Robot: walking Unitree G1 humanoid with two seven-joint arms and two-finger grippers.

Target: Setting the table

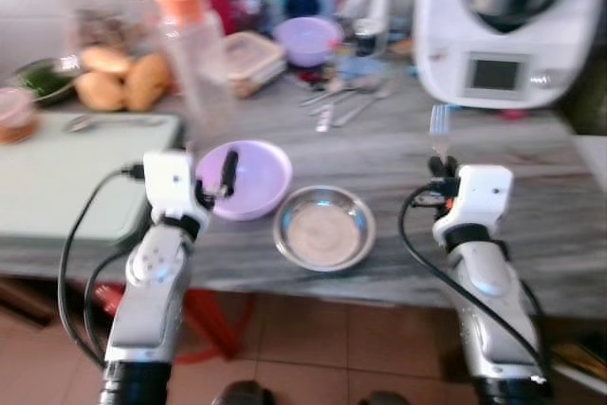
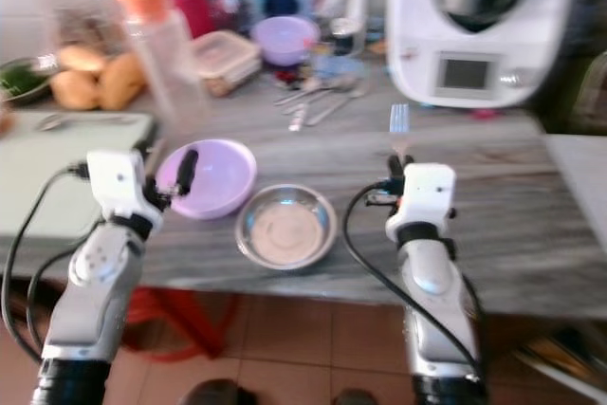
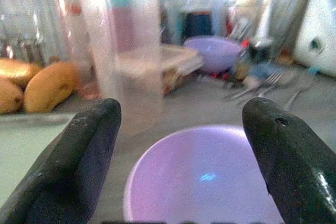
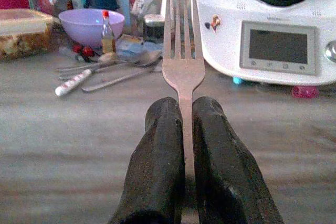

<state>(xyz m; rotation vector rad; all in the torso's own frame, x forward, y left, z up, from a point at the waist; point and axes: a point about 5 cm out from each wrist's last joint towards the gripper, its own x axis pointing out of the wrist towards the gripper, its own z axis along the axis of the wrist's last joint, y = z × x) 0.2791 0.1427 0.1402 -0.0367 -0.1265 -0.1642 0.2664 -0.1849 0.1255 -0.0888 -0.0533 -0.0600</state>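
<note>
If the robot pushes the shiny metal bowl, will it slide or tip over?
The metal bowl would probably slide, not tip: it looks wide, shallow and flat-bottomed on the smooth counter. It seems thin, so likely light. The lilac bowl sits close beside it, so a push that way might bump it.

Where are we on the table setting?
Done: lilac bowl and metal dish sit side by side near the counter's front edge. In hand: right gripper is shut on a fork, tines forward; left gripper is open over the lilac bowl. Left: place the fork; more cutlery lies further back.
</note>
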